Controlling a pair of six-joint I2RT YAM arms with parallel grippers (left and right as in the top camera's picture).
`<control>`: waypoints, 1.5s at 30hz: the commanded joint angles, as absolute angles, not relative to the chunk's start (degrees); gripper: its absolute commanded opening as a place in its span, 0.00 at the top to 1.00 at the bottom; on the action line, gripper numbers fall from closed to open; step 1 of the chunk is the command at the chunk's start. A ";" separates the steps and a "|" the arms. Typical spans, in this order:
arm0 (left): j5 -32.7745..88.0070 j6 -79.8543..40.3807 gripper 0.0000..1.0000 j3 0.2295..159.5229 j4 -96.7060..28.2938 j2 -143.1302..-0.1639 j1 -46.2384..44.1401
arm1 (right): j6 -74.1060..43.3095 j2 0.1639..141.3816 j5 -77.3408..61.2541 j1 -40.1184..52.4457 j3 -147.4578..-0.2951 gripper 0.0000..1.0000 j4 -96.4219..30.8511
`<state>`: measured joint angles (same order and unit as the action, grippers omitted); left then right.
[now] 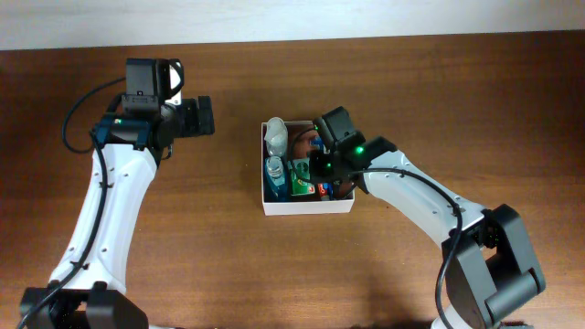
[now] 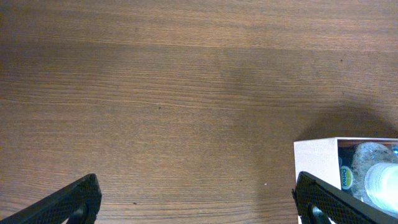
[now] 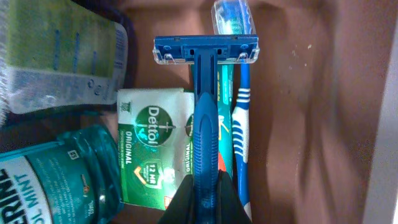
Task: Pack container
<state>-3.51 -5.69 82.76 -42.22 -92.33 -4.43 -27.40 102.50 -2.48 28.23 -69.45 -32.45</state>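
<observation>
Container (image 1: 306, 207) sits on the wooden table (image 1: 411, 82) just right of the overhead frame's centre, its white walls enclosing a green soap box (image 3: 152, 155), a blue toothbrush (image 3: 241, 124), a teal mouthwash bottle (image 3: 56, 180) and other toiletries. The right gripper (image 3: 205, 199) reaches into its right half from the lower right, fingers pinching the handle of a blue razor (image 3: 205, 93), held over the soap box with its head toward the top of the wrist frame. The left gripper (image 1: 199, 117) hangs in the upper left of the overhead frame, well apart from the white walls, jaws spread wide over the table.
</observation>
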 commanded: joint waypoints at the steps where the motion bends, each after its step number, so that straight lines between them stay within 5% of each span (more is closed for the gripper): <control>1: -3.92 -6.42 0.01 83.68 -42.09 -90.72 -4.45 | -28.21 102.87 -2.35 28.53 -68.88 0.96 -31.86; 9: -3.92 -6.42 0.00 83.68 -42.09 -90.72 -4.45 | -28.18 105.54 -2.37 28.53 -68.88 0.96 -30.15; 18: -3.92 -6.42 0.00 83.68 -42.09 -90.72 -4.45 | -28.18 105.51 -2.46 28.53 -69.04 0.72 -29.58; 31: -3.92 -6.42 0.00 83.68 -42.09 -90.72 -4.45 | -23.40 98.67 -5.61 27.27 -88.71 0.57 -45.19; 45: -3.92 -6.42 0.01 83.68 -42.09 -90.72 -4.45 | -21.26 66.78 -4.62 26.98 -96.44 0.26 -63.44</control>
